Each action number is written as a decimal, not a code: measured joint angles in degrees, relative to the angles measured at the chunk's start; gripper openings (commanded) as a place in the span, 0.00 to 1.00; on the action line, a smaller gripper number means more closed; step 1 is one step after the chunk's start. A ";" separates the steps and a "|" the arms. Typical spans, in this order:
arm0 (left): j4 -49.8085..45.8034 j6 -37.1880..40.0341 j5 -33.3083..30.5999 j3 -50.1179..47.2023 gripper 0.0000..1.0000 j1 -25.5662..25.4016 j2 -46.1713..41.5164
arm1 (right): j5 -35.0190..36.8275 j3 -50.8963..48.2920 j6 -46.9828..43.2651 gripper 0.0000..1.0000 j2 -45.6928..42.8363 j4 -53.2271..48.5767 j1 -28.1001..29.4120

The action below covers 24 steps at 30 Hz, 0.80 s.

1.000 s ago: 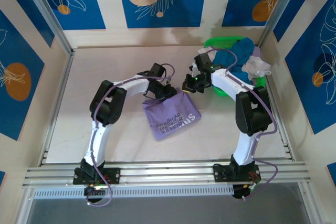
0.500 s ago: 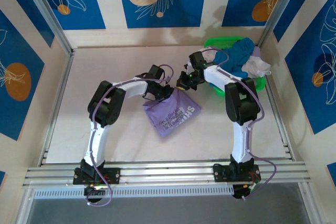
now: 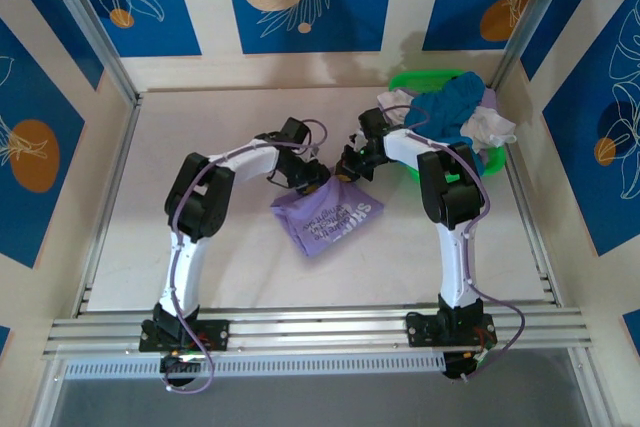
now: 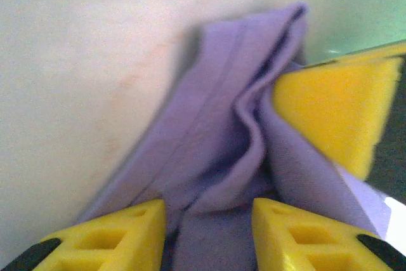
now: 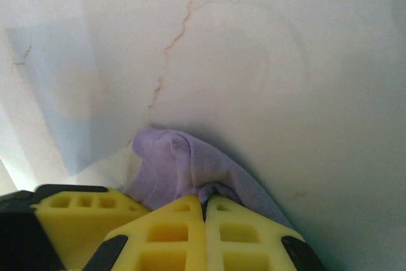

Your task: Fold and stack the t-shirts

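Pale and bare at its near edge, the surface (image 3: pixel 200 127) meets a metal rail (image 3: pixel 320 332) where both arm bases are bolted. From there the left arm (image 3: pixel 190 217) rises, bends at the elbow and reaches right, while the right arm (image 3: pixel 450 237) climbs straight up, folds over and reaches left, so the two wrists meet near the middle. Just in front of them the lavender t-shirt (image 3: pixel 325 219) lies folded into a rough rectangle on the surface, its white lettering facing up, its far edge lifted into both hands. The left hand (image 3: pixel 313 178) has its fingers apart, with a loose fold of purple cloth lying between them. The right hand (image 3: pixel 350 164) is closed, pinching a bunched corner of the same shirt. Farther back, at the right corner, a green basket (image 3: pixel 430 78) holds a teal t-shirt (image 3: pixel 455 112) and a white t-shirt (image 3: pixel 495 127), heaped over its rim
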 measured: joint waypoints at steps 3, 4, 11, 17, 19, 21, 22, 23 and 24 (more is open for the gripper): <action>-5.79 2.54 -3.96 0.57 0.43 2.12 -1.88 | -0.68 -0.46 -0.04 0.00 -0.02 0.81 -0.04; -7.76 3.26 -5.42 0.57 0.43 2.95 -2.91 | -0.81 -0.46 -0.04 0.00 -0.02 0.87 -0.07; -11.23 6.23 -9.81 -5.81 0.42 5.60 -14.53 | -1.11 -0.74 -0.09 0.00 -0.02 1.31 -0.11; -10.43 5.77 -8.92 -14.08 0.38 5.55 -20.39 | -1.27 -0.79 -0.26 0.00 -0.02 1.46 -0.15; -9.62 5.29 -8.33 -16.85 0.37 5.55 -20.39 | -1.27 -0.79 -0.26 0.00 -0.02 1.46 -0.15; -9.05 4.59 -7.69 -19.08 0.36 5.53 -20.39 | -1.27 -0.81 -0.28 0.00 -0.02 1.46 -0.15; -8.68 4.24 -7.45 -19.87 0.35 5.46 -20.39 | -1.27 -0.81 -0.28 0.00 -0.02 1.49 -0.15; -8.44 4.09 -7.32 -20.28 0.34 5.42 -20.39 | -1.27 -0.83 -0.28 0.00 -0.02 1.49 -0.17; -8.00 3.80 -7.13 -20.65 0.34 5.38 -20.39 | -1.27 -0.83 -0.28 0.00 -0.02 1.49 -0.17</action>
